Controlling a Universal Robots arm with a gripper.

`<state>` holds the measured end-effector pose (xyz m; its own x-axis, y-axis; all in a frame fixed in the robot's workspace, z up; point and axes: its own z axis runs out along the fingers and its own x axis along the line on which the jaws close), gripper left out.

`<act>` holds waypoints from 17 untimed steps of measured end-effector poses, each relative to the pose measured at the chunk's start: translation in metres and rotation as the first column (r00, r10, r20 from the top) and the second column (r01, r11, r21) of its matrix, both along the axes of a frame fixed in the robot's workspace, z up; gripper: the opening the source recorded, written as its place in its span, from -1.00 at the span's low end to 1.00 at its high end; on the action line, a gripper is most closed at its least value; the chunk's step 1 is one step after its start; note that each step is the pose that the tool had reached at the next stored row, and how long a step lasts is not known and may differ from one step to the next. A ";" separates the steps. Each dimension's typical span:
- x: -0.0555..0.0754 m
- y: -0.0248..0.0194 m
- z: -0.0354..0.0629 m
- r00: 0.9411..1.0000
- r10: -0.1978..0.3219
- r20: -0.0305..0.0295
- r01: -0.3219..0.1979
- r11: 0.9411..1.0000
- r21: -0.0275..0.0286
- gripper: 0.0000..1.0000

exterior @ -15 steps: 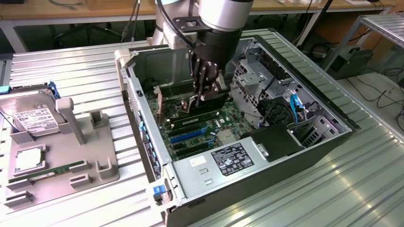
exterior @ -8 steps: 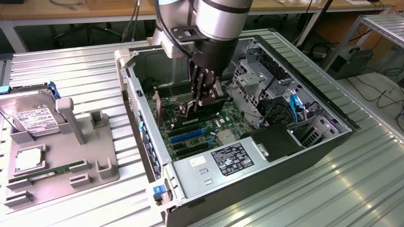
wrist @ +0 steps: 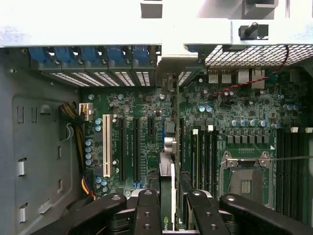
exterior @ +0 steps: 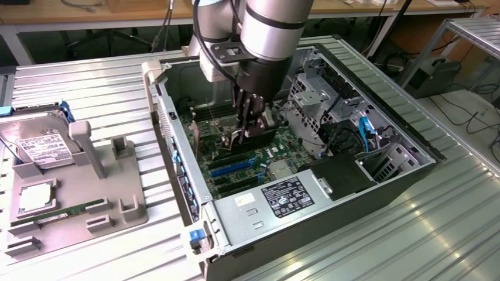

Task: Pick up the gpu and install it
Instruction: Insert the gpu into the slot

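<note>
Now my claw (wrist: 172, 203) grips the gpu (wrist: 167, 186) edge-on above the motherboard (wrist: 146, 112), lining it up with a slot.

From the exterior view you look down at an angle, from some way off, on the open black-and-silver computer case (exterior: 312, 175) lying on ribbed metal table (exterior: 93, 88). Your wrist view faces straight down, close, onto the green motherboard (wrist: 142, 122), which both views share.
</note>
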<state>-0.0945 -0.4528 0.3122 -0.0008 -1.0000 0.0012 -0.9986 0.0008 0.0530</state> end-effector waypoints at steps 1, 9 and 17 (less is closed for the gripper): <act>0.000 -0.0001 -0.0018 1.000 0.001 0.000 -0.001 1.000 0.000 -0.47; -0.004 -0.0020 -0.0184 1.000 0.023 0.000 -0.023 1.000 0.000 -0.47; -0.006 -0.0028 -0.0314 1.000 0.023 0.004 -0.023 1.000 0.000 -0.47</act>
<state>-0.1003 -0.4555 0.2808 0.0222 -0.9998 0.0012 -0.9986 -0.0221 0.0490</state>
